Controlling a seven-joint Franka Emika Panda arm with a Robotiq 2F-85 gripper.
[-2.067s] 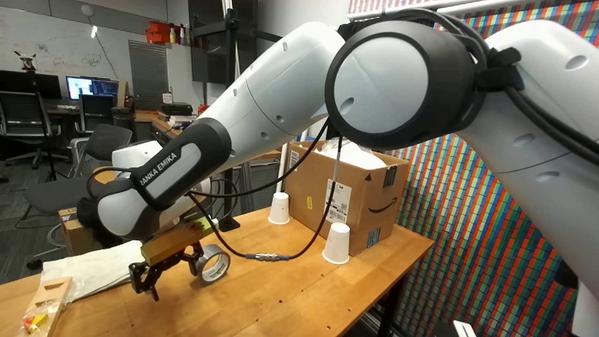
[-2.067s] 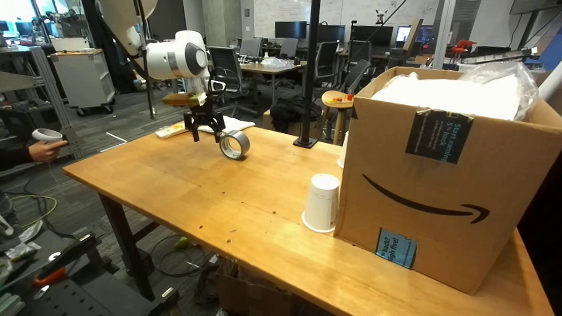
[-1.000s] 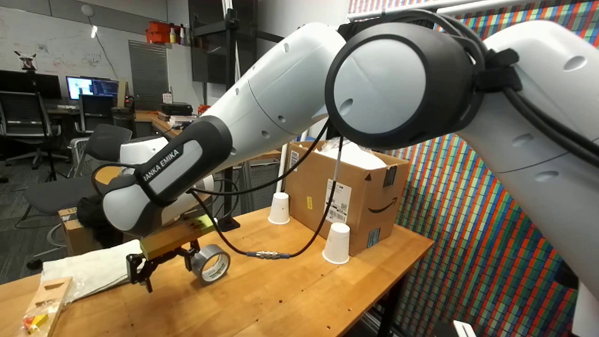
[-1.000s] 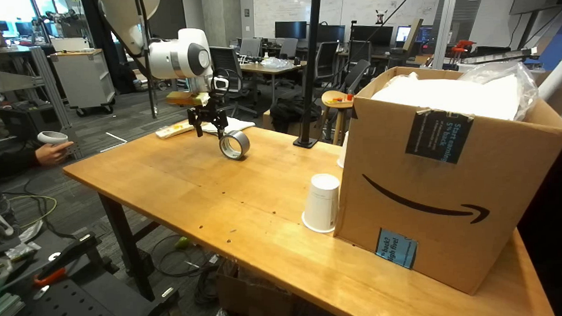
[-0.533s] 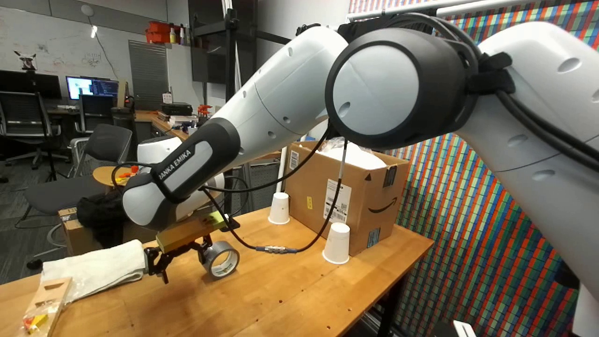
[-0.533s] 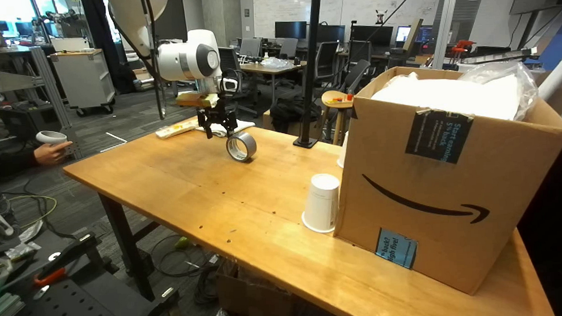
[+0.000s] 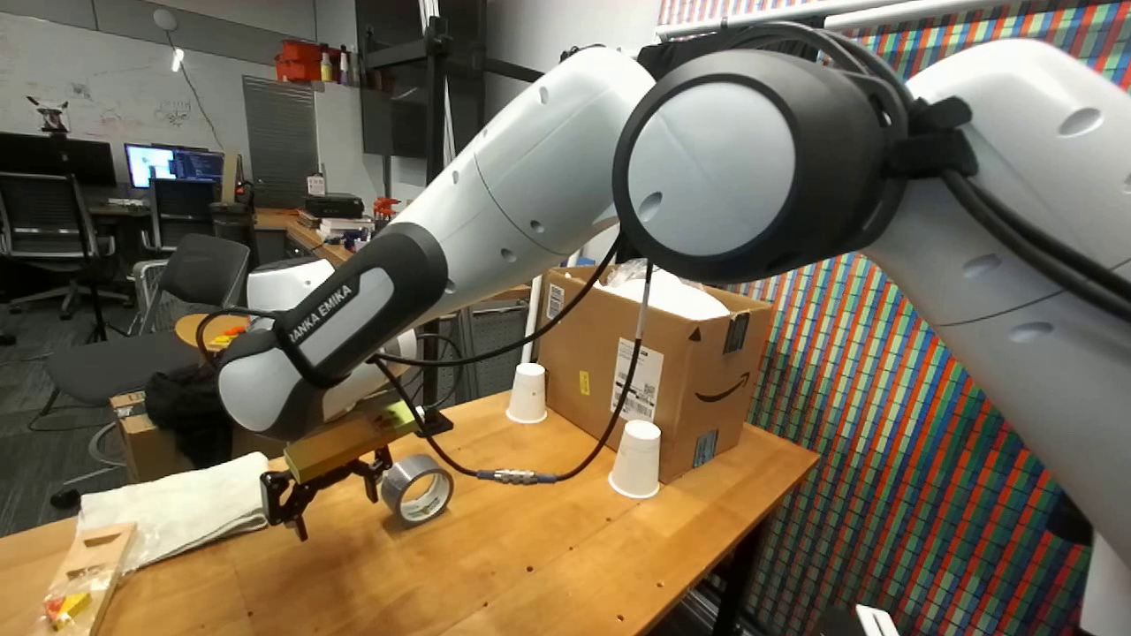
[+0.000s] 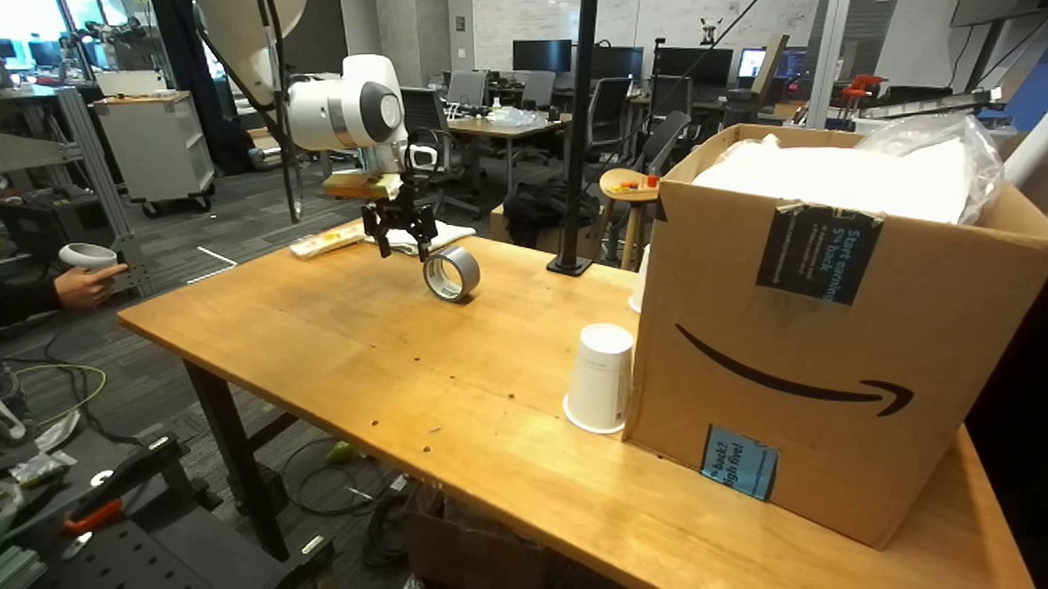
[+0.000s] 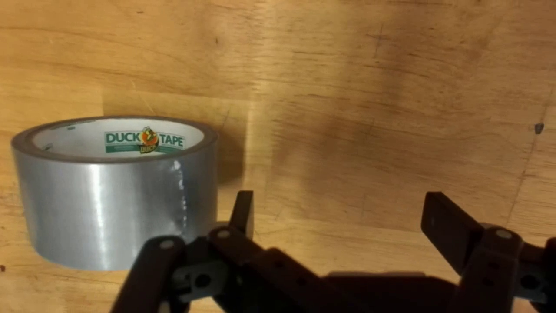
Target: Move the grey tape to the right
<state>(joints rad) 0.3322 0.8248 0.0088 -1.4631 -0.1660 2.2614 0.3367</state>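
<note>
The grey tape point(image 7: 397, 485) stands on its curved edge on the wooden table, with its hollow core facing sideways. It also shows in an exterior view point(image 8: 466, 269) and at the left of the wrist view point(image 9: 117, 213). My gripper point(image 7: 337, 518) is open, points down and has nothing between its fingers. It hangs beside the tape, which lies outside the jaws close to one finger. In an exterior view the gripper point(image 8: 404, 257) is left of the tape. In the wrist view a narrow gap shows between the left fingertip of the gripper point(image 9: 338, 200) and the tape.
White paper cups point(image 7: 527, 393) point(image 7: 636, 459) stand upside down by a large cardboard box point(image 7: 565, 353) on the table. A folded white cloth point(image 7: 177, 499) and a wooden puzzle board point(image 7: 93, 565) lie behind the gripper. A black pole point(image 8: 584, 135) rises at the table's edge.
Between one and half a second ago, the gripper moved toward the box and the tape shifted a little that way, staying upright. Since then the gripper has backed off slightly from the tape.
</note>
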